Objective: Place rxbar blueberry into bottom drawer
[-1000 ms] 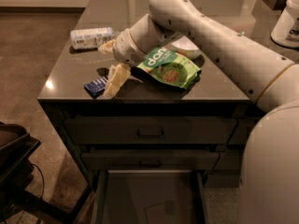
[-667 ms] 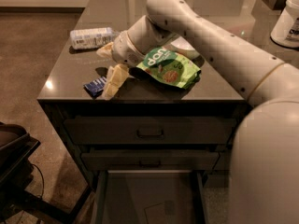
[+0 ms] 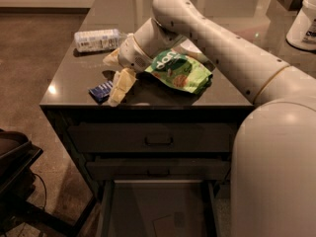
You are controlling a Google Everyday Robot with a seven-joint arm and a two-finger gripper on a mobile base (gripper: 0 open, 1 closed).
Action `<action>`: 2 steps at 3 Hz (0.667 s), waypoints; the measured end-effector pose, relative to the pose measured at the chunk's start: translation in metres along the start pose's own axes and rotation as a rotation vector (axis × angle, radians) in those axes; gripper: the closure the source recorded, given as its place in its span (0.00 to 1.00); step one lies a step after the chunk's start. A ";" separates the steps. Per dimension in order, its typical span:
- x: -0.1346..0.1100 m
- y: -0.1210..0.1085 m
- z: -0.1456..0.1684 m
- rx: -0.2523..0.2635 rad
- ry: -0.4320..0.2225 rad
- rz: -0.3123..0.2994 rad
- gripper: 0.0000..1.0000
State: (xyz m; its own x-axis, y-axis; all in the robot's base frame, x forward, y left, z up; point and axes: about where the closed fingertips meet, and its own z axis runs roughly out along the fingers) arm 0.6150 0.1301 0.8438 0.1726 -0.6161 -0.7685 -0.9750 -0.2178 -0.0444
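Note:
The rxbar blueberry [image 3: 100, 90], a small dark-blue wrapper, lies flat near the front left corner of the dark cabinet top [image 3: 74, 78]. My gripper [image 3: 110, 82] is down at the cabinet top right beside the bar, on its right. It is open: one cream finger [image 3: 120, 85] rests against the bar's right end and the other finger [image 3: 111, 58] stands behind it. The bar is not held. The bottom drawer [image 3: 148, 206] is pulled out below, showing its pale grey floor.
A green snack pouch [image 3: 180, 72] lies just right of the gripper under my arm. A clear plastic bottle [image 3: 98, 39] lies on its side at the back left. Two shut drawers with bar handles [image 3: 158, 141] sit above the open one. A white container [image 3: 303, 21] stands far right.

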 end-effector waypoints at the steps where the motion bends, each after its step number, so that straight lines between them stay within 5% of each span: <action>1: 0.003 0.001 0.003 0.021 0.002 -0.003 0.00; 2: 0.011 0.000 0.007 0.137 0.030 -0.017 0.00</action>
State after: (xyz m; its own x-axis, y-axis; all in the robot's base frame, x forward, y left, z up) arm 0.6164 0.1288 0.8310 0.1915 -0.6357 -0.7478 -0.9815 -0.1246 -0.1454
